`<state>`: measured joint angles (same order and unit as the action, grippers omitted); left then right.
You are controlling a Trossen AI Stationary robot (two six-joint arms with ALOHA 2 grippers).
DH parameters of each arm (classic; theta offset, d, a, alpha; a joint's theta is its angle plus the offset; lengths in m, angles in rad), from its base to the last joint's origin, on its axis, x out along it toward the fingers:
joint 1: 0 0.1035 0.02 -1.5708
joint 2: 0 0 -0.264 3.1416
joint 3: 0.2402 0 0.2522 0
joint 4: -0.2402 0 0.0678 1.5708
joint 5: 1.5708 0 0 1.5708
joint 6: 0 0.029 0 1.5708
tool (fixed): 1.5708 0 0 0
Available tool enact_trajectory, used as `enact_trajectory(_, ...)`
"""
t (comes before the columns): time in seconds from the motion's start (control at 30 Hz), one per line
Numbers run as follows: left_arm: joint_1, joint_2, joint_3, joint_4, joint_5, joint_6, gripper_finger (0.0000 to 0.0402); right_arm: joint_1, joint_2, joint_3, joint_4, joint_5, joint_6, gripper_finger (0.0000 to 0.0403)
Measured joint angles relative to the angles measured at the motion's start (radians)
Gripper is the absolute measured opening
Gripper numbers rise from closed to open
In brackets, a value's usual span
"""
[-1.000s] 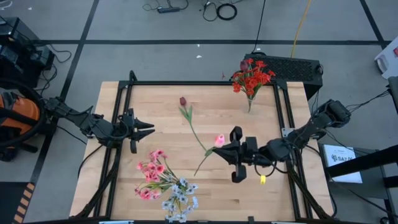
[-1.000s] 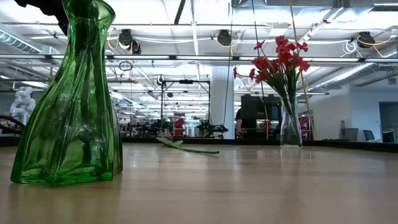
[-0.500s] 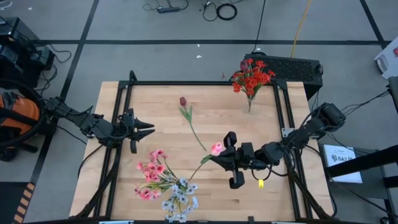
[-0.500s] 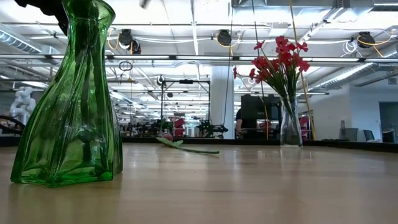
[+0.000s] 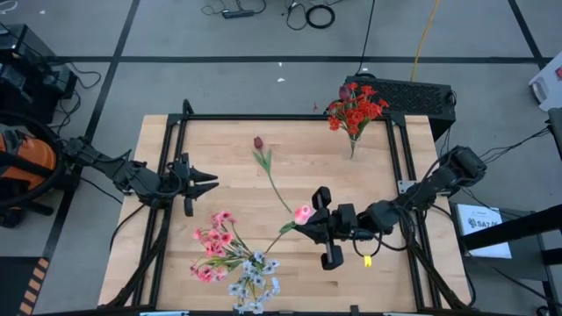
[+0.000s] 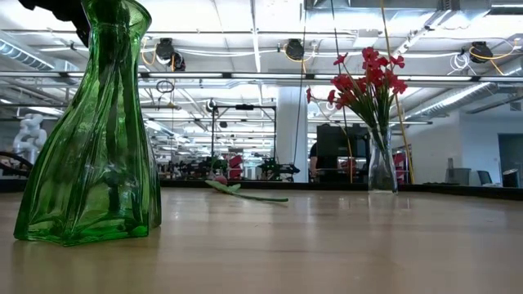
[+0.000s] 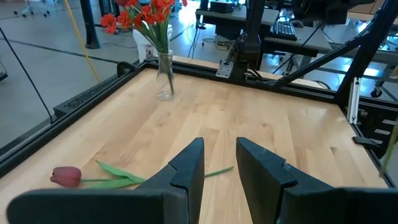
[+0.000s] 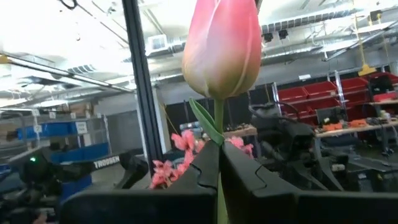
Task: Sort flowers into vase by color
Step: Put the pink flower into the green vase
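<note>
My right gripper (image 5: 305, 225) is shut on a pink tulip (image 5: 303, 212) over the table's middle, right of the green vase (image 6: 90, 122). That vase holds pink sprays (image 5: 213, 241) and whitish sprigs (image 5: 253, 279) at the near edge. A clear vase (image 5: 353, 149) with red flowers (image 5: 356, 107) stands at the far right corner. A maroon tulip (image 5: 258, 142) lies flat on the wood, also seen in the left wrist view (image 7: 65, 176). My left gripper (image 5: 211, 183) waits open at the table's left side (image 7: 219, 162). My right gripper pinches the pink tulip's green stem just below the bud (image 8: 217, 134) between its two fingers (image 8: 199, 168). The fingers come about level from the table's right and lie across the stem. The bud (image 8: 221, 46) stands above the fingers, and the stem's lower part (image 5: 283, 232) trails toward the green vase.
A black metal frame (image 5: 281, 117) runs around the wooden table top. The maroon tulip's long stem (image 5: 277, 186) reaches toward the right gripper. Bare wood lies between the two vases and in front of the left gripper.
My right gripper, shut on the pink tulip, has moved toward the table's left and near edge, closer to the green vase, carrying the bud along. The move slowed in the last half second.
</note>
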<state>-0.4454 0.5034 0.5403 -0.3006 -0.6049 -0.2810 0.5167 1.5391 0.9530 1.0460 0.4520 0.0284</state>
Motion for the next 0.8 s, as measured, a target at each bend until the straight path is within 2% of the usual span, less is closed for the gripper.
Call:
enact_trajectory(0.2,0.0,0.0,0.0,-0.002,0.0,0.0,0.01,-0.005,0.008,0.032,-0.035,-0.013,-0.001,0.0)
enact_trajectory(0.57,0.0,0.0,0.0,-0.034,0.0,0.0,0.01,-0.005,0.174,0.159,-0.039,-0.013,-0.013,0.0)
enact_trajectory(0.8,0.0,0.0,0.0,-0.033,0.0,-0.001,0.01,-0.007,0.197,0.159,-0.066,-0.008,0.012,0.0)
